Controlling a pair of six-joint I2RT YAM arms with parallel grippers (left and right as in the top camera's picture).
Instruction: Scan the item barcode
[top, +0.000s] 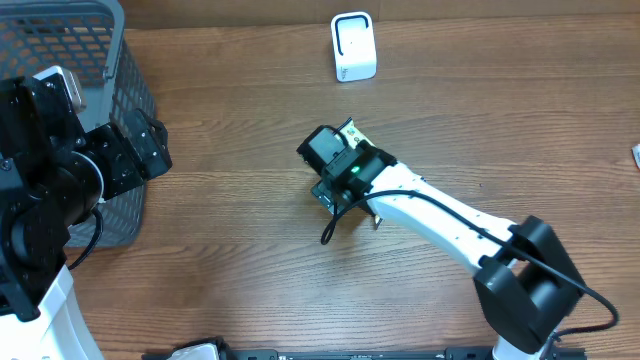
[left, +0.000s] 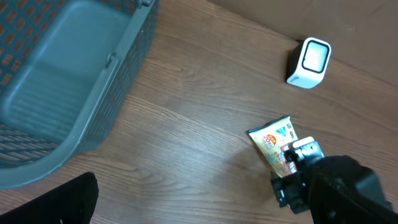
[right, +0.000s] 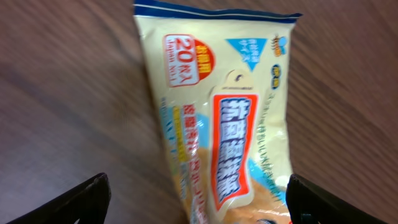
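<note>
Straddling pack (right: 217, 124) with right gripper (right: 196, 190), jaws spread, nothing pinched: set for pickup. Lies flat, label up, 6 o'clock of scanner (top: 353, 46); needs lifting toward it. Parked at pack's 9 o'clock: left gripper (top: 150, 140), spread too.

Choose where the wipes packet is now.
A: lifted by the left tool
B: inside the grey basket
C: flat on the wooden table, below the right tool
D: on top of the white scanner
C: the packet lies flat on the table with the right tool open over it, away from the basket and scanner.
</note>
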